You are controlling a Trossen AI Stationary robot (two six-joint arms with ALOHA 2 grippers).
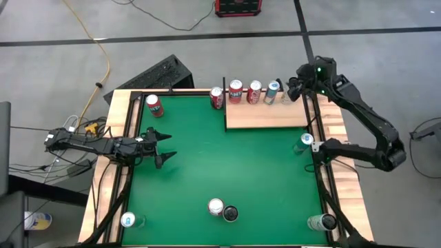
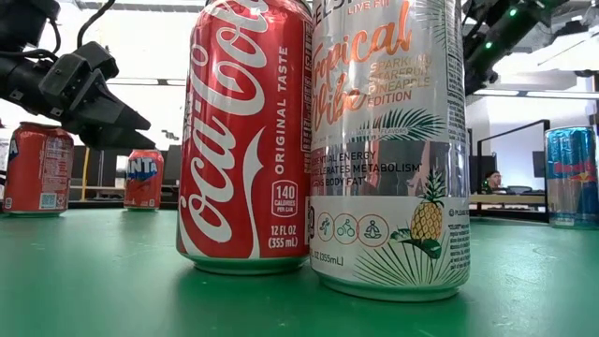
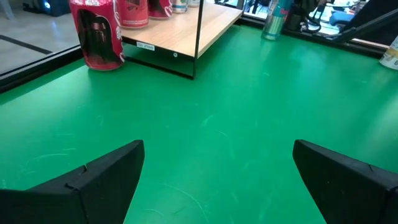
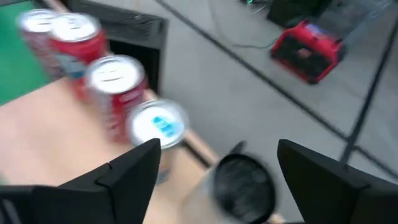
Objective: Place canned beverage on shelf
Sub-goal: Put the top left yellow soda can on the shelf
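Green table top (image 1: 220,165) fills the high view, with the shelf (image 1: 267,116) at its far edge, right of centre. Three cans stand in a row on the shelf's far side: two red ones (image 1: 236,90) (image 1: 254,91) and a teal-and-silver can (image 1: 272,91); another red can (image 1: 217,98) stands just off the shelf's left end. The right gripper (image 1: 292,90) hovers open at the shelf's far right corner, over a pale can (image 1: 286,98) that is hard to make out. The left gripper (image 1: 160,146) waits open over the table's left side, near a red can (image 1: 154,105).

From table height, a Coca-Cola can (image 2: 248,140) and a silver pineapple-print can (image 2: 388,150) stand upright, touching, close to the camera.

Past the left wrist's spread fingers (image 3: 93,183) lie bare green surface and the shelf's (image 3: 186,31) corner.

In the right wrist view, the spread fingers (image 4: 134,168) flank a dark-topped can (image 4: 242,183) at the shelf's (image 4: 50,137) edge, beside a blue-topped can (image 4: 158,127).
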